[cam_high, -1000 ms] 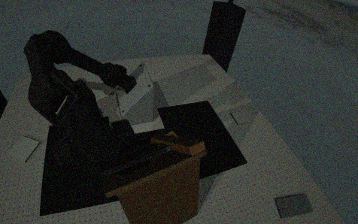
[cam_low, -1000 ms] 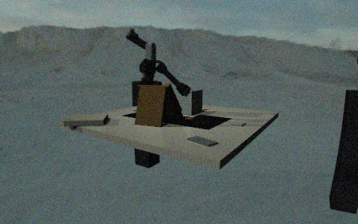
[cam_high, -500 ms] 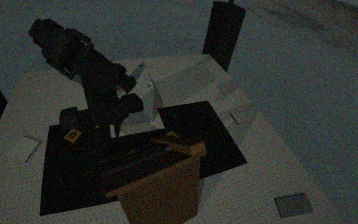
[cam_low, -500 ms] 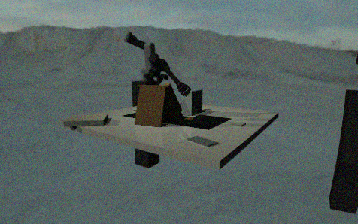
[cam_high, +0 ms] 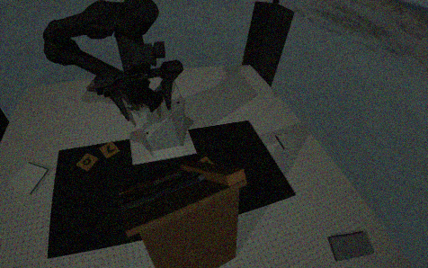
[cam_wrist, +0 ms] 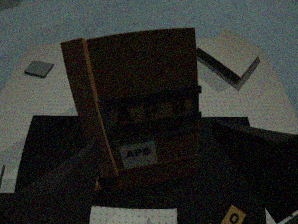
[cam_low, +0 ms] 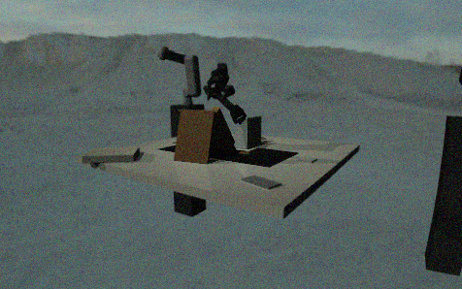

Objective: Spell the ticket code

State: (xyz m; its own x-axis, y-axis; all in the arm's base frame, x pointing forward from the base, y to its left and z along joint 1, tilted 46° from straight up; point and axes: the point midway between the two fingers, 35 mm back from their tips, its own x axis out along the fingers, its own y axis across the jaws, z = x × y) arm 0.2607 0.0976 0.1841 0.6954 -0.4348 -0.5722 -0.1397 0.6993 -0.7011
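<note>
In the top view, the claw (cam_high: pixel 149 113) (cam_wrist: pixel 157 137) is seen spread wide above a pale stand (cam_high: pixel 166 137), with nothing gripped. On the dark mat (cam_high: pixel 81 216) (cam_low: pixel 274 156) (cam_wrist: pixel 45 135), an O tile (cam_high: pixel 87 162) (cam_wrist: pixel 234 216) and a Z-like tile (cam_high: pixel 109 149) are laid near each other, apart from the wooden board (cam_high: pixel 193 225) (cam_low: pixel 194 136) (cam_wrist: pixel 145 60). Another tile (cam_high: pixel 205 160) is partly hidden behind the board.

In the exterior view, the board is seen propped on the mat, and a flat grey pad (cam_low: pixel 262 181) (cam_high: pixel 352 245) (cam_wrist: pixel 39 68) is carried by the desk (cam_low: pixel 233 186) (cam_high: pixel 310 229) (cam_wrist: pixel 60 95). The claw cannot be clearly made out there.

In the wrist view, the board is framed between the open fingers. Tiles (cam_wrist: pixel 165 109) are held in the letter rail (cam_wrist: pixel 150 96), but their letters cannot be read. Below it, the ticket (cam_wrist: pixel 138 153) is seen, marked with what looks like APB, the last character blurred.
</note>
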